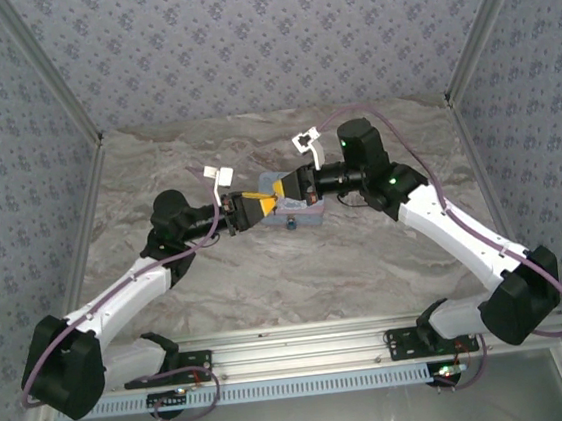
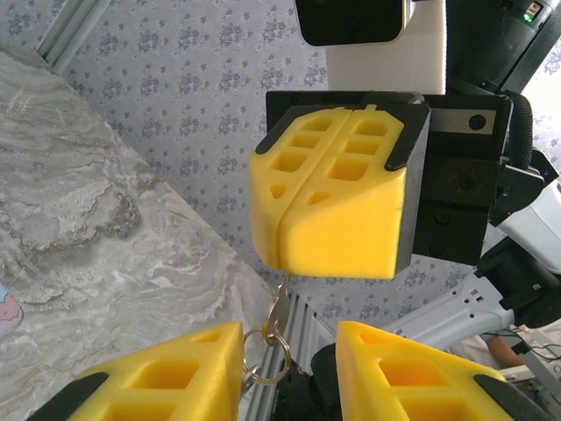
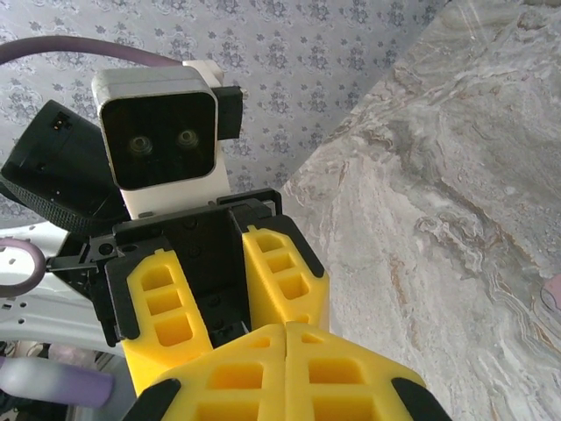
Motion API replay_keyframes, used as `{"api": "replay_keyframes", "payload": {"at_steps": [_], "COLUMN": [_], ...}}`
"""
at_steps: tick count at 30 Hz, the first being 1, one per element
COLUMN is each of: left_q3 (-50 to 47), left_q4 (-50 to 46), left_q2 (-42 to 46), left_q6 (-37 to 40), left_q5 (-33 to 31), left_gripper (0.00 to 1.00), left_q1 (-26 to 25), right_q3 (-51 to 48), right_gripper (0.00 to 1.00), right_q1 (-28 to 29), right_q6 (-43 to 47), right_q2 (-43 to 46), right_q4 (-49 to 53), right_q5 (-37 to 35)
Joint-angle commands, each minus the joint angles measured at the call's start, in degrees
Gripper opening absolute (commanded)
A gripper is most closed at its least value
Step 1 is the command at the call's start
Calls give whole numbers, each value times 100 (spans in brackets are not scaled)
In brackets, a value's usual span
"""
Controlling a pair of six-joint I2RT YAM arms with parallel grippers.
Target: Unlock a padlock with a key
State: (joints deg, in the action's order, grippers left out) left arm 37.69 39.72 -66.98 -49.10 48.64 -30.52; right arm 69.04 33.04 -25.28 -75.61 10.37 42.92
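Checking the feeds, I saw the right gripper (image 2: 285,237) hanging high over the tin (image 1: 304,217), clamped shut on the key (image 2: 279,309) with its rings (image 2: 270,364) dangling below, while the left gripper (image 2: 289,351) sat high over the tin's left side, jaws spread apart with those rings between them, not gripping anything.

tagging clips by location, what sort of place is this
Probably a robot test cell in a lab, not a home: a marble-patterned tabletop boxed in by wallpapered panels on aluminium framing, with the left arm and right arm bolted to an aluminium rail at its near edge.
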Motion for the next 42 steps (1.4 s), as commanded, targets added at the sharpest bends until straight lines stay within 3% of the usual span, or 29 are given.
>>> {"api": "replay_keyframes", "payload": {"at_steps": [1, 8, 13, 15, 18, 20, 32, 42], "left_q3": [-4, 131, 177, 235, 374, 367, 52, -69], "left_q4": [162, -249, -415, -417, -560, -514, 1643, 2241], "left_q2": [2, -21, -35, -90, -159, -141, -577, -817], "left_q6": [92, 399, 478, 422, 462, 446, -1089, -1633], "left_q5": [58, 6, -30, -7, 8, -58, -191, -171], "left_gripper": [32, 24, 11, 12, 28, 33, 32, 28], "left_q1": [-50, -103, -100, -96, -100, -77, -11, 124], "right_q3": [-22, -22, -22, -16, 30, 16, -414, -429], "right_gripper": [0, 0, 0, 0, 0, 0, 0, 0], "right_q1": [58, 80, 41, -15, -73, -73, -36, -80], "right_q6": [-134, -138, -133, -146, -127, -142, -408, -390], "right_q2": [83, -76, -120, -131, -152, -139, -94, 16], "right_q4": [-261, -353, -347, -355, -360, -403, -903, -971], "right_q5": [101, 181, 246, 325, 350, 332, 340, 166]}}
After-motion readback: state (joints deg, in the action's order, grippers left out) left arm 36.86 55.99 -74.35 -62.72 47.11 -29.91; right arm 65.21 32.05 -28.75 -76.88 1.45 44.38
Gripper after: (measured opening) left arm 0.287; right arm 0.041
